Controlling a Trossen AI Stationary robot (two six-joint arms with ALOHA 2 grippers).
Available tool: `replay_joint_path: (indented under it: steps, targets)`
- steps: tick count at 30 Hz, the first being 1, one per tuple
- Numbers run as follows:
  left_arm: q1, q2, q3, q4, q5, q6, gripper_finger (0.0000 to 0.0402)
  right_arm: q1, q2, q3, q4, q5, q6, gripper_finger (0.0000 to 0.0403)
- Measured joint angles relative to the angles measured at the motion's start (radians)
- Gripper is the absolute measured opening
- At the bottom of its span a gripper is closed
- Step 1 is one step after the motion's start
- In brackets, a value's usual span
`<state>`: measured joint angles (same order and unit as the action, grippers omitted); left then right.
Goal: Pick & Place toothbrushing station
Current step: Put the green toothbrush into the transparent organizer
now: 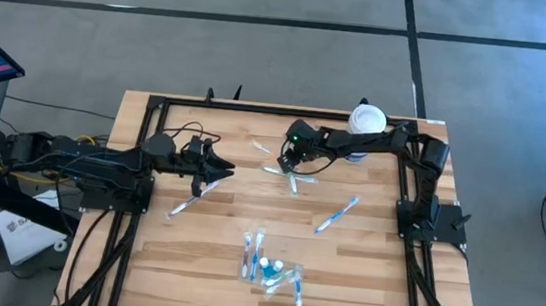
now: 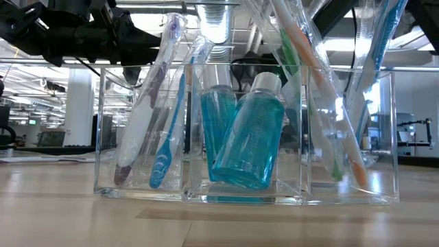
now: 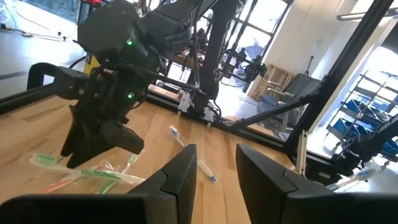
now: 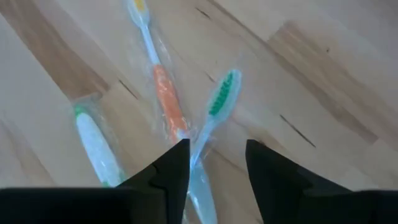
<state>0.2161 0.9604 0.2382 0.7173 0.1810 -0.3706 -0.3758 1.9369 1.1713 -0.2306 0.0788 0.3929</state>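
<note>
right gripper [image 4: 214, 163] fingers parted, straddling wrapped green toothbrush [image 4: 214, 109] on table [image 1: 372, 273] back centre; light, slick film, slim; grip mid-handle; orange toothbrush [image 4: 168, 102] touching; left gripper [image 1: 219, 168] part-open, empty, waiting left.

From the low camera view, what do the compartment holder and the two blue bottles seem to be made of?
The holder looks like clear, glossy hard plastic, perhaps acrylic: straight see-through walls with bright edge reflections. The bottles seem to be transparent plastic holding blue liquid; one shows a matte white cap. The table looks like light, smooth wood with visible grain.
</note>
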Motion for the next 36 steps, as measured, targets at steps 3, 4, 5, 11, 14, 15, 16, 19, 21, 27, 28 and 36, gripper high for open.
replay_joint_path:
  steps: [3, 4, 5, 11, 14, 15, 16, 19, 21, 27, 28, 36]
  targets:
    - [0.0, 0.0, 0.0, -0.001, -0.008, 0.0, 0.0108, 0.0, -0.001, 0.002, 0.01, -0.001, 0.0, 0.0116]
    - [0.0, 0.0, 0.0, -0.001, -0.008, 0.0, 0.0108, 0.0, -0.001, 0.002, 0.008, -0.002, 0.0, 0.0104]
    - [0.0, 0.0, 0.0, -0.001, -0.008, 0.0, 0.0108, 0.0, -0.001, 0.002, 0.006, -0.002, 0.0, 0.0091]
    - [0.0, 0.0, 0.0, -0.001, -0.008, 0.0, 0.0108, 0.0, -0.001, 0.002, 0.007, -0.048, -0.015, 0.0008]
    - [0.0, 0.0, 0.0, 0.0, -0.008, 0.0, 0.0108, 0.001, -0.001, 0.002, 0.006, -0.053, -0.026, 0.0006]
    - [0.0, 0.0, 0.0, 0.0, -0.008, 0.0, 0.0108, 0.001, -0.001, 0.002, 0.007, -0.053, -0.03, 0.0003]
    - [0.0, 0.0, 0.0, 0.0, -0.008, 0.0, 0.0108, 0.001, -0.001, 0.002, 0.006, -0.053, -0.034, 0.0002]
    - [0.0, 0.0, 0.0, 0.0, -0.008, 0.0, 0.0108, 0.001, -0.001, 0.005, 0.004, -0.053, -0.036, 0.0001]
    - [0.0, 0.0, 0.0, 0.0, -0.008, 0.0, 0.0108, 0.001, -0.001, 0.013, 0.005, -0.049, -0.038, 0.0003]
    - [0.0, 0.0, 0.0, 0.0, -0.008, 0.0, 0.0108, 0.009, -0.001, 0.016, -0.009, -0.053, -0.055, 0.0019]
    - [0.0, 0.0, 0.0, 0.0, -0.008, 0.0, 0.0108, 0.009, -0.001, 0.016, -0.019, -0.054, -0.056, 0.0021]
    - [0.0, 0.0, 0.0, 0.0, -0.008, 0.0, 0.0108, 0.008, -0.001, 0.016, -0.025, -0.055, -0.076, 0.007]
